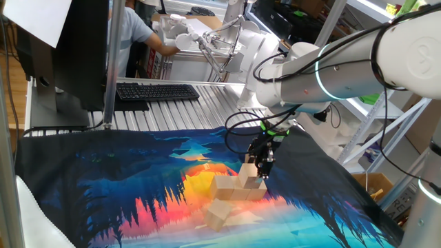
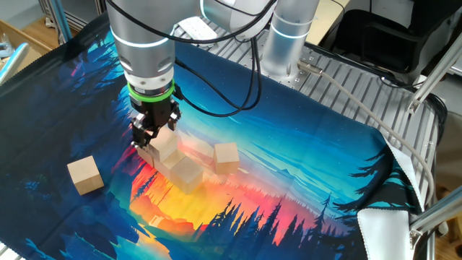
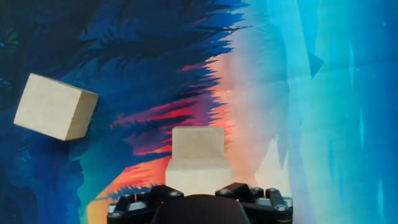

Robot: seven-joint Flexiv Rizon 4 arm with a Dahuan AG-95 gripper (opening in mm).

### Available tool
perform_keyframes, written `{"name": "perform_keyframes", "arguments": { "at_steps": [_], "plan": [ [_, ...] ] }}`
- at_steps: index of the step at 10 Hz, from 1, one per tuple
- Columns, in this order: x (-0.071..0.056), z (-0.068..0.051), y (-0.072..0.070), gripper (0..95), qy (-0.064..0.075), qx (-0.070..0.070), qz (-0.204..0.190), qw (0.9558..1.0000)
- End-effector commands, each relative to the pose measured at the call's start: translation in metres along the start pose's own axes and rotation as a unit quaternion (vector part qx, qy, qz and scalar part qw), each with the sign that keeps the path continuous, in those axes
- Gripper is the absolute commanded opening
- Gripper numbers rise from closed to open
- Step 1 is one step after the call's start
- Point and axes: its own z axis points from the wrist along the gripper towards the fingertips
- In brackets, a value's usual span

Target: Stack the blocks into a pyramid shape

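Several light tan wooden blocks lie on the printed cloth (image 1: 103, 186). A short row of them (image 1: 231, 189) sits mid-cloth, with one upper block (image 1: 249, 172) resting on top. My gripper (image 1: 260, 165) hangs straight down over that upper block (image 2: 168, 146), its fingers either side of it and spread apart. The other fixed view shows the gripper (image 2: 150, 139) at the left end of the cluster, with more blocks (image 2: 226, 157) to its right. From the hand view the upper block (image 3: 198, 146) sits directly below me. Two loose blocks lie apart from the rest.
A black keyboard (image 1: 157, 91) and a monitor (image 1: 76, 48) stand on the slatted metal table behind the cloth. A person (image 1: 134, 31) works at the back. A white cloth (image 2: 393, 231) lies off the mat's corner. Cables hang from the arm.
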Motion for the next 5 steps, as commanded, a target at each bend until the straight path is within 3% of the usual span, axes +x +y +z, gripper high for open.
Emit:
{"name": "perform_keyframes", "arguments": {
  "at_steps": [1, 4, 5],
  "plan": [
    [-0.002, -0.017, -0.008, 76.0, 0.009, 0.006, -0.018, 0.9998],
    [-0.006, -0.027, -0.007, 76.0, 0.006, 0.005, -0.043, 0.9990],
    [-0.006, -0.029, -0.003, 57.0, -0.002, 0.007, -0.052, 0.9986]
  ]
}}
